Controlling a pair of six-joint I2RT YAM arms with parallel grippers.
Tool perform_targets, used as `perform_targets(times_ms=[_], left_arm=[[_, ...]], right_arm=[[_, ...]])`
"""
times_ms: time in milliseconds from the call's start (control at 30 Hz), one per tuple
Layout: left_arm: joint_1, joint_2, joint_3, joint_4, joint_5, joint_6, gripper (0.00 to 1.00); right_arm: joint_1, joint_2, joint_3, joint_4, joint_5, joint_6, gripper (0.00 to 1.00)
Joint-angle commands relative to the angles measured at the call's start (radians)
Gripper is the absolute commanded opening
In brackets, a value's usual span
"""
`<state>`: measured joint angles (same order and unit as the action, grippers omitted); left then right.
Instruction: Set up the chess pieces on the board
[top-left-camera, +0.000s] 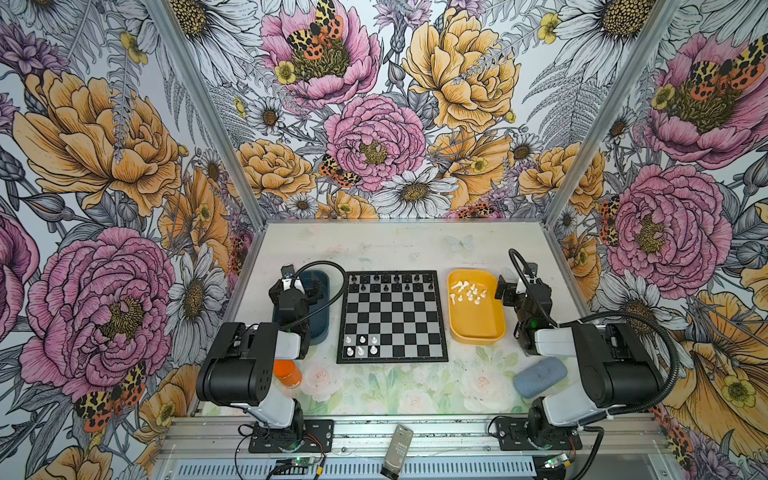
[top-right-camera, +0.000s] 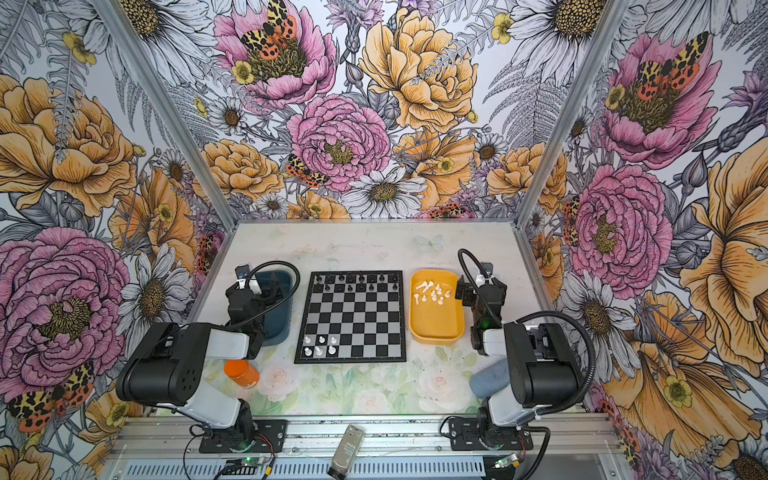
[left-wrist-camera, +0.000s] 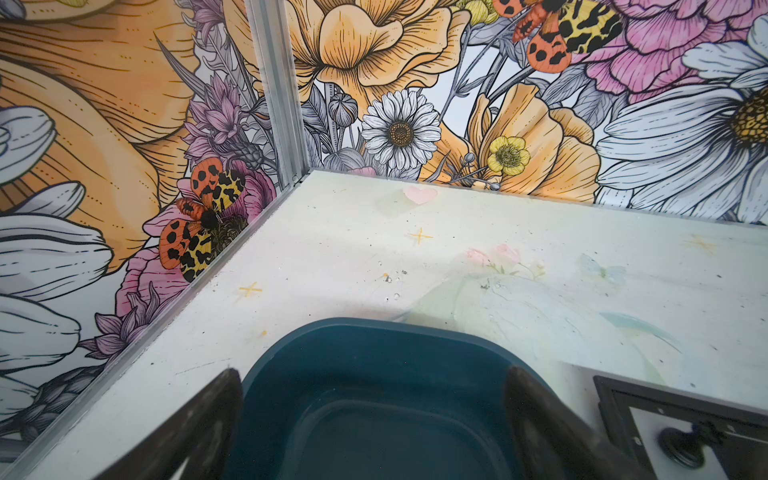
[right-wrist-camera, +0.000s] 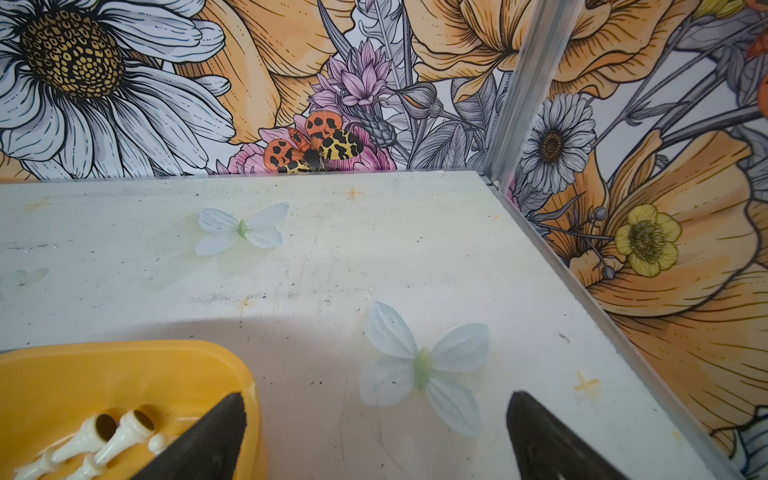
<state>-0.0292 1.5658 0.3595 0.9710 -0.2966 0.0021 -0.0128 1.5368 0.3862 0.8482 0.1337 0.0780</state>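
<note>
Toppled white chess pieces (top-left-camera: 468, 291) in the yellow tray (top-left-camera: 478, 324) lie just left of the right gripper (right-wrist-camera: 376, 411), its fingers (right-wrist-camera: 208, 436) spread and empty

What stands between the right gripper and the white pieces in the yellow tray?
Nothing visible. The open right gripper hangs beside the tray; the pieces lie uncovered inside, with only the tray's low rim between.
</note>
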Motion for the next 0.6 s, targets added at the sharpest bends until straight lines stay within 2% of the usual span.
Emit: perform_targets(times_ms=[0, 567], left_arm=[[0.003, -0.012, 0.004, 0.002, 0.022, -0.01, 0.99], [0.003, -0.012, 0.004, 0.005, 0.022, -0.01, 0.99]], right_arm=[[-0.002, 0.0, 0.009, 0.014, -0.004, 0.01, 1.0], [-0.002, -0.001, 0.009, 0.014, -0.004, 0.01, 0.95]])
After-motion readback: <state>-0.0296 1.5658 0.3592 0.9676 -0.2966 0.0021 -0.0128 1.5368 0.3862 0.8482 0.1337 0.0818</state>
